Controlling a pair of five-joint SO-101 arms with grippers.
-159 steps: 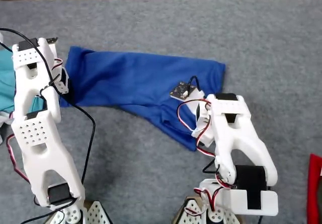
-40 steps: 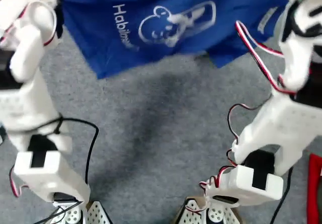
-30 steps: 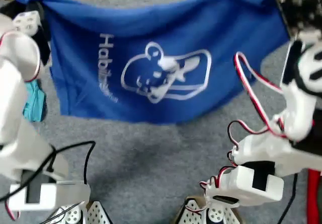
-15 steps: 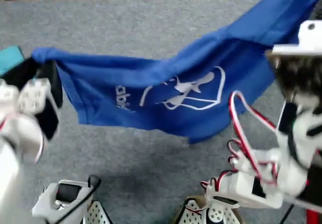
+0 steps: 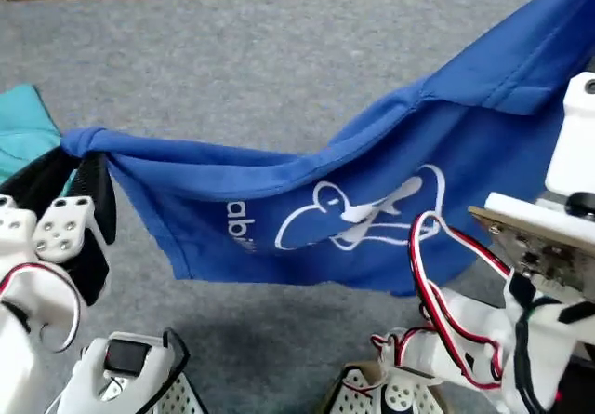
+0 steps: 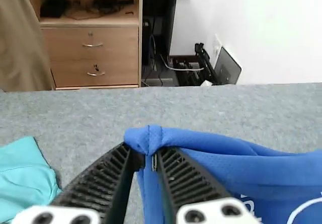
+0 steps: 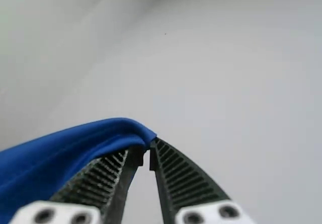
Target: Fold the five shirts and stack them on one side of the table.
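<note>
Blue shirt (image 5: 307, 200) hangs stretched btwn the two arms over the grey table (image 5: 232, 60), spread wide w/ its white print (image 5: 363, 214) facing the high cam. Left end effector (image 5: 88, 149) sits at the left, near side, clenched on a bunched corner of the blue shirt. In left wrist view the left end effector (image 6: 149, 159) has both ribbed black fingers (image 6: 176, 176) pressed together, w/ a small knot of the blue shirt (image 6: 211, 158) poking out past the tips and the rest falling away to one side. Right end effector (image 7: 150, 156) is likewise clamped on a folded edge of the blue shirt (image 7: 60, 156), seen against a plain pale backdrop. In high view the shirt's right end climbs toward the far right corner, higher than the left end; the right arm (image 5: 558, 247) stands at the near right, partly in front of the cloth. Can't tell whether the lower hem touches the table. Teal shirt (image 5: 23, 130) lies on the table at the left edge, just beside the left end effector, also visible in left wrist view (image 6: 20, 183). Beyond the table's far edge: wooden drawer unit (image 6: 90, 58) and white wall (image 6: 261, 27)
</note>
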